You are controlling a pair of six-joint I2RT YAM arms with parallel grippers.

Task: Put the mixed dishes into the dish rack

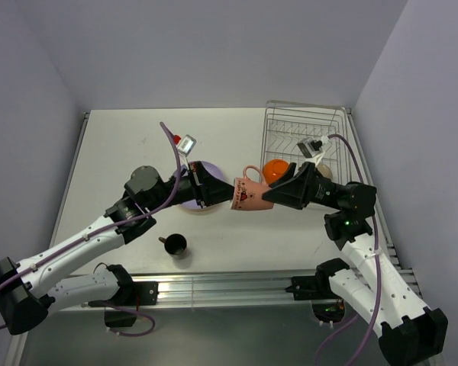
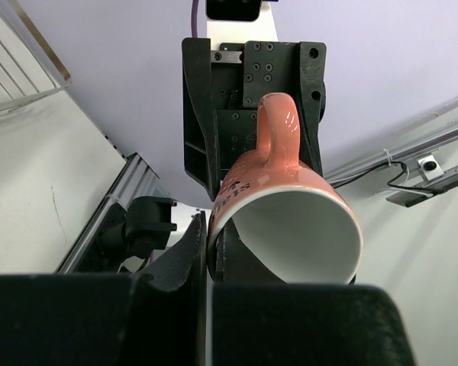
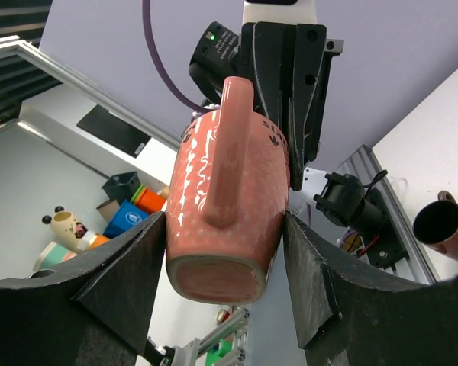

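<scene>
Two grippers: both grip one mug (image 1: pixel 250 197), mid-air over the table (image 1: pixel 122 145).
Cup (image 1: pixel 174 244): upright, near left.
Left gripper (image 1: pixel 223 194): pinched on mug rim.
Plate (image 1: pixel 206 204): beneath left gripper (mostly hidden).
Bowl (image 1: pixel 275 169): orange, at rack's near-left corner.
Right gripper (image 1: pixel 278 195): fingers clasp mug base.
Rack (image 1: pixel 301 130): far right.

White worktop (image 1: pixel 114 152), and a silver rail (image 1: pixel 229 286) runs right along its near edge. Lilac walls (image 1: pixel 214 53) close in past the far, left and right edges. Off the worktop, in the right wrist view: a cream bear figure (image 3: pixel 65 229), a blue box (image 3: pixel 126 217), a black tub (image 3: pixel 122 185), all bunched together.
</scene>
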